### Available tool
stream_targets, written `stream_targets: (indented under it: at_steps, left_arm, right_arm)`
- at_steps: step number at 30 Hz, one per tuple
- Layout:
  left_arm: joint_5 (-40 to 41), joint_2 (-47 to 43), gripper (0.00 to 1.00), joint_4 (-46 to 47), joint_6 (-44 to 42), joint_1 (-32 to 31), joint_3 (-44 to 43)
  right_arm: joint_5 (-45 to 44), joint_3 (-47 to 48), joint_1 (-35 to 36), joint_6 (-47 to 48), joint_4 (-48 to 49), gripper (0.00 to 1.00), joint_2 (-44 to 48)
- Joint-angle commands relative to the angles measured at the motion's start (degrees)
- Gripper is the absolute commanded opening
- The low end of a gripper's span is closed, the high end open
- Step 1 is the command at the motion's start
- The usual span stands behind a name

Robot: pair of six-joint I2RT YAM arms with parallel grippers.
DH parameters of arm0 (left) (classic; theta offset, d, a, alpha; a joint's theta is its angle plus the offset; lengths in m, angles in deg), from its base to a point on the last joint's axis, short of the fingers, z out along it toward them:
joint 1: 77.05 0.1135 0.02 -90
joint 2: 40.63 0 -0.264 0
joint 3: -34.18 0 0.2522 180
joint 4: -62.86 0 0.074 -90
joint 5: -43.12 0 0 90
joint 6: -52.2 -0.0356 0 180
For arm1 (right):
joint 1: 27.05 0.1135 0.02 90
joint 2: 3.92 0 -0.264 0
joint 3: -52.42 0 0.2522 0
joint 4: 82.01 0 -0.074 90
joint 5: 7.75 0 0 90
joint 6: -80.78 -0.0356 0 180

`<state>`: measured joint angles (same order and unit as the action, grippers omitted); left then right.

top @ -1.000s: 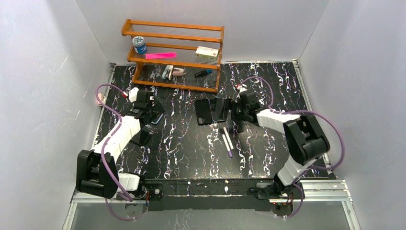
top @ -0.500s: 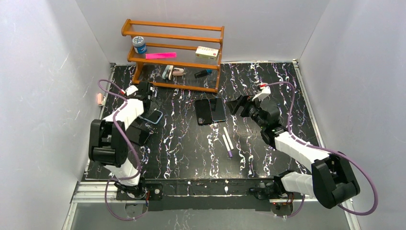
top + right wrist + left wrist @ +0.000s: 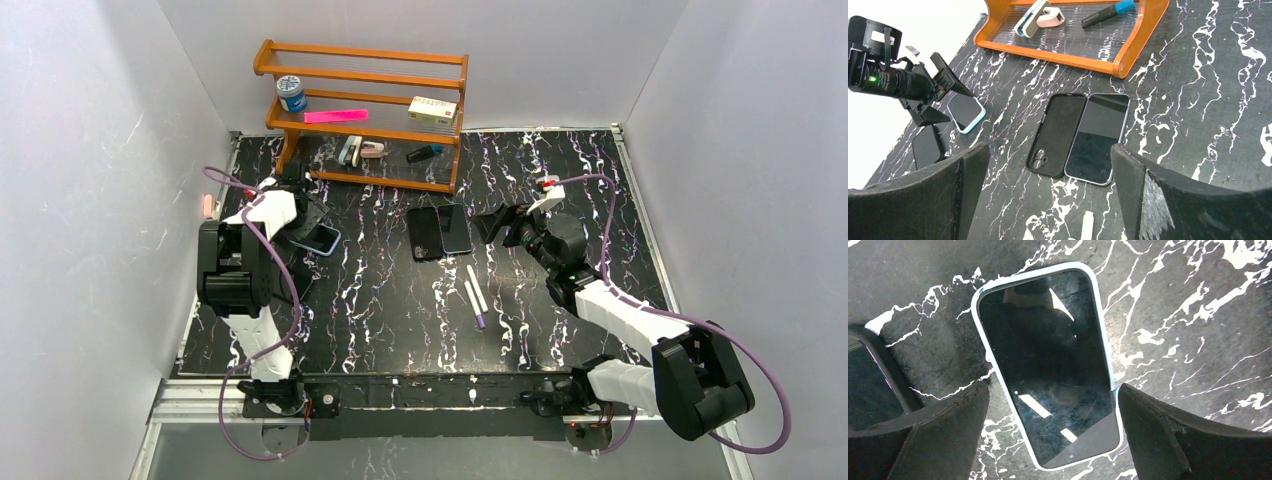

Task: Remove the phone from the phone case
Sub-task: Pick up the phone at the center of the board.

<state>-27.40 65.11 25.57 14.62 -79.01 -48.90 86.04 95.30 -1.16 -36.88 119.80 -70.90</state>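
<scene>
A phone in a pale blue case (image 3: 1048, 365) lies screen up on the black marbled table at the left (image 3: 320, 240). My left gripper (image 3: 1052, 390) hovers over its near end, open, with one finger on each side and not touching it; from above that gripper (image 3: 305, 215) sits just left of the phone. At the table's middle lie an empty black case (image 3: 1055, 135), open side up, and a bare phone (image 3: 1098, 137) beside it. My right gripper (image 3: 1048, 150) is open and empty, and stands right of that pair (image 3: 492, 222).
A wooden rack (image 3: 360, 115) at the back holds a jar, a pink strip, a box and a marker. Two white pens (image 3: 473, 293) lie near the middle. A flat dark item (image 3: 928, 146) lies beside the blue-cased phone. White walls close in on both sides.
My left arm has shifted and its gripper is still at the far left, over the blue-cased phone. My right arm has swung out to the right, away from the black case and bare phone.
</scene>
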Motion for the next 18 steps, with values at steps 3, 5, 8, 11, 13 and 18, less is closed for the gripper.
stream_targets:
  at_steps: [3,5,8,11,13,18]
  left_arm:
    - [3.3,1.1,0.98,-4.1,0.5,0.4,-5.2]
    - [3.5,0.4,0.98,-3.9,1.1,0.4,-4.9]
    - [4.1,0.6,0.98,-3.8,1.5,0.4,-5.2]
    - [4.2,2.5,0.98,-5.6,1.6,0.4,-7.0]
    - [4.7,3.6,0.98,-6.8,2.0,0.4,-7.8]
    - [5.8,5.1,0.98,-8.7,2.4,0.4,-8.5]
  right_arm:
    - [0.6,0.4,-0.1,1.3,3.2,0.99,0.6]
    - [0.6,0.5,-0.1,1.2,3.3,0.99,0.5]
    - [0.0,0.9,-0.1,0.2,3.1,0.99,-0.3]
    - [-2.1,0.8,-0.1,-2.5,3.0,0.99,-0.7]
    - [-3.4,0.4,-0.1,-4.1,3.4,0.99,-0.6]
    - [-4.2,0.3,-0.1,-2.1,3.4,0.99,-0.6]
